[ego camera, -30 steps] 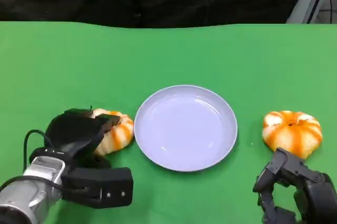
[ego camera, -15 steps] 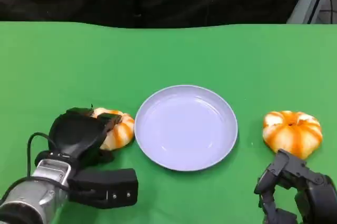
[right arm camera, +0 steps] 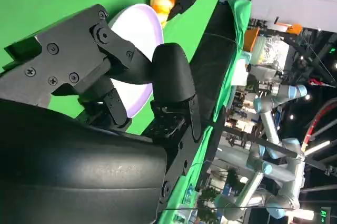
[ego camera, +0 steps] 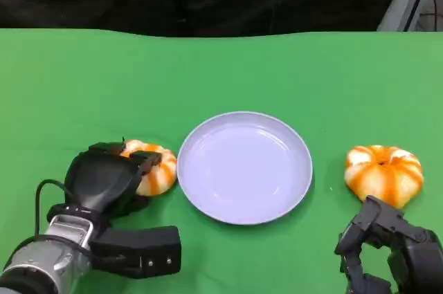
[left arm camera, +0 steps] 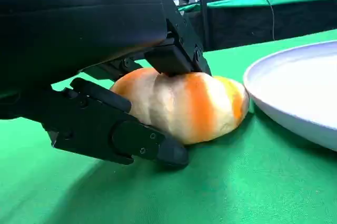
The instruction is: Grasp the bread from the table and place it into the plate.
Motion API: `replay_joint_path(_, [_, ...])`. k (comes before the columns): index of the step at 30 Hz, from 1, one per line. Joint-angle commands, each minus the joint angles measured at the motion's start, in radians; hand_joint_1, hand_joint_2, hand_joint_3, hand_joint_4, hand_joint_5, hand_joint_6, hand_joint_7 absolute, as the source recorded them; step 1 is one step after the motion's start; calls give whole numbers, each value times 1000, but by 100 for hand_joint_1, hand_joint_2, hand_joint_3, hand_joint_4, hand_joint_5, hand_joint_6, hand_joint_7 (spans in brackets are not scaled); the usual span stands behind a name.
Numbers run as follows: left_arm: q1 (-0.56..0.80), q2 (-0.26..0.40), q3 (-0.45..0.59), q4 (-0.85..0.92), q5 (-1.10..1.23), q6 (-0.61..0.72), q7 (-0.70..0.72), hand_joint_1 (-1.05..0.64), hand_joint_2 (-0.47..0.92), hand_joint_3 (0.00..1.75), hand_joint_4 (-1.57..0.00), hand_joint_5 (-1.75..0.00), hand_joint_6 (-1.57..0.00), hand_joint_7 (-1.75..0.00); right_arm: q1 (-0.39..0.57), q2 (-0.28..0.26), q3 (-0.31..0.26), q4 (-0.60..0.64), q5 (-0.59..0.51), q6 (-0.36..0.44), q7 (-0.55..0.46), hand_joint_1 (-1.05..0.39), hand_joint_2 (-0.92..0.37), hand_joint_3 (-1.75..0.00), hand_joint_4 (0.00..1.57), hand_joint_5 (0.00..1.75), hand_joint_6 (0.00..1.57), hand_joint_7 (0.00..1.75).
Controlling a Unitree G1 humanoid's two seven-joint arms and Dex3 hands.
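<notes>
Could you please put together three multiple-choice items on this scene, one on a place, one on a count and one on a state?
1. Where does the plate lie?
A. Between the two breads
B. At the table's far edge
C. Under the right hand

2. How many breads are on the table?
A. One
B. Two
C. Three

3. What is the left hand doing?
A. Resting flat on the plate
B. Holding a bread above the plate
C. Closing its fingers around the left bread, which lies on the table

Answers:
1. A: the left bread lies beside the plate's left rim and the right bread to the plate's right.
2. B: the head view shows one bread on each side of the plate.
3. C: in the left wrist view the fingers touch the bread above and below, and it sits on the green cloth.
</notes>
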Motion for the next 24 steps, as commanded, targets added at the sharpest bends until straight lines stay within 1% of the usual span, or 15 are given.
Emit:
replay_joint_path(1, [13,2,31,27,-47,-50,10,2,86,1,-84,-139,-76,-133,1,-5,-6,-6,3,-6,-6,-10,-53,-118,83,175,71,161])
replay_joint_path(2, [12,3,31,29,-50,-54,11,3,88,1,-79,-160,-70,-158,1,-4,-7,-5,2,-7,-6,-10,-53,-119,83,175,71,161])
replay_joint_path(3, [11,3,30,31,-51,-56,12,3,88,1,-77,-167,-67,-166,1,-4,-7,-5,2,-7,-6,-10,-53,-119,83,175,71,161])
replay_joint_path(5, [10,3,29,33,-54,-58,12,3,89,1,-76,-173,-65,-173,1,-4,-7,-5,2,-7,-6,-10,-53,-120,83,175,71,161])
replay_joint_path(6, [9,12,34,16,-56,-57,18,3,89,1,-76,-174,-65,-174,2,-7,-9,-4,8,-4,-3,-10,-52,-120,83,175,71,161])
replay_joint_path(8, [7,26,45,-14,-58,-51,24,1,91,3,-73,-174,-59,-174,3,-10,-10,-2,22,0,5,-11,-53,-118,82,175,71,160])
replay_joint_path(14, [18,50,67,-77,-56,-38,15,0,92,5,-71,-175,-58,-175,3,-11,-11,1,26,-5,10,-11,-55,-114,82,175,71,160])
replay_joint_path(16, [22,56,83,-104,-65,-36,10,0,92,5,-71,-175,-58,-175,1,-13,-12,4,26,-10,10,-11,-55,-114,82,175,71,160])
replay_joint_path(19, [30,65,111,-154,-81,-30,-3,-1,92,5,-71,-175,-62,-167,-4,-15,-14,13,23,-21,10,-10,-56,-114,81,175,71,159])
replay_joint_path(24, [41,66,122,-177,-75,-22,-16,-2,92,5,-71,-175,-64,-164,-5,-15,-14,15,23,-24,10,-10,-56,-114,81,175,71,159])
